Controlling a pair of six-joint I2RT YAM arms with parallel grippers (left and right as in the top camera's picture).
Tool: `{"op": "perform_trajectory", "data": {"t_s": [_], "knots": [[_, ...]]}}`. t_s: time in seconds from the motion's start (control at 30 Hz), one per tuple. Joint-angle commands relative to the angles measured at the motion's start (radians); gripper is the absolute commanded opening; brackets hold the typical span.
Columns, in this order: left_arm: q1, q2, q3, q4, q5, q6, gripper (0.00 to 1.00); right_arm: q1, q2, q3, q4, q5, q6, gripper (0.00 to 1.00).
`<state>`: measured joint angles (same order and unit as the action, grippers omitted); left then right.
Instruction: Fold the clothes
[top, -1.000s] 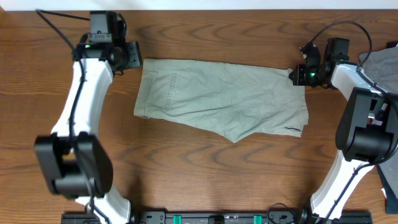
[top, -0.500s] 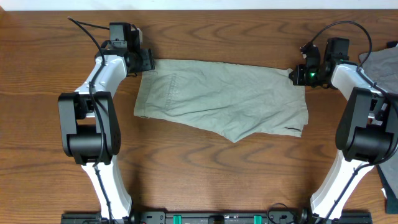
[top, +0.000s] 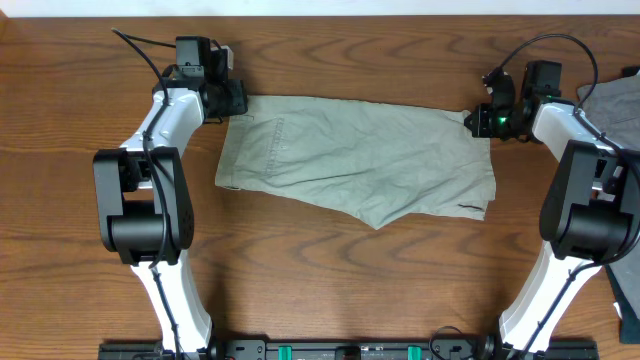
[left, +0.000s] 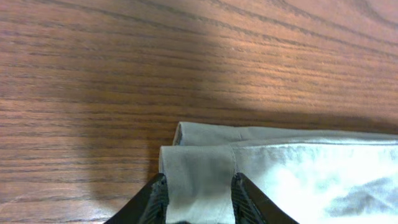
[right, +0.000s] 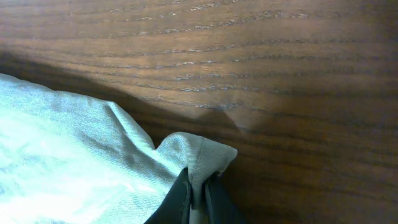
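Observation:
The light khaki-green shorts (top: 360, 155) lie flat across the middle of the table, leg hems to the left and waistband to the right. My left gripper (top: 233, 99) is at the shorts' far-left corner. In the left wrist view it (left: 199, 194) is open, with the hem corner (left: 198, 168) lying flat between the two fingers. My right gripper (top: 478, 120) is at the far-right corner. Seen from the right wrist, it (right: 198, 186) is shut on a pinched-up fold of the waistband corner (right: 202, 155).
A grey garment (top: 612, 96) lies at the table's right edge behind the right arm, and more grey cloth (top: 628, 308) shows at the lower right. The table's far edge (top: 320, 15) runs just beyond both grippers.
The left arm swung in and its gripper moved right onto the shorts' far-left corner. The right gripper and the shorts have stayed put.

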<state>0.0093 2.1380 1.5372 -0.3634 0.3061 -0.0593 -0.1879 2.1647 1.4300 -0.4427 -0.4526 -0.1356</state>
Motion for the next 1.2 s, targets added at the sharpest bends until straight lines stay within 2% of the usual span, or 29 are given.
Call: {"op": "perform_trajectory", "data": {"t_s": [0.0, 0.13, 0.53, 0.6, 0.7, 1.17], "knots": [[0.002, 0.003, -0.004, -0.009, 0.014, 0.008, 0.37, -0.008, 0.023, -0.003, -0.003, 0.001, 0.0, 0.07], [0.002, 0.024, -0.01, -0.009, 0.011, 0.05, 0.43, -0.008, 0.023, -0.003, -0.003, 0.004, 0.0, 0.07], [0.002, 0.035, -0.01, -0.001, -0.011, 0.051, 0.43, -0.008, 0.023, -0.003, -0.011, 0.004, 0.0, 0.07], [0.005, 0.035, -0.01, 0.0, -0.031, 0.051, 0.5, -0.008, 0.023, -0.003, -0.014, 0.005, 0.0, 0.07], [0.008, 0.035, -0.01, 0.003, -0.091, 0.051, 0.5, -0.008, 0.023, -0.003, -0.017, 0.013, 0.0, 0.08], [0.011, 0.051, -0.01, 0.022, -0.045, 0.051, 0.5, -0.008, 0.023, -0.003, -0.021, 0.037, 0.0, 0.09]]}}
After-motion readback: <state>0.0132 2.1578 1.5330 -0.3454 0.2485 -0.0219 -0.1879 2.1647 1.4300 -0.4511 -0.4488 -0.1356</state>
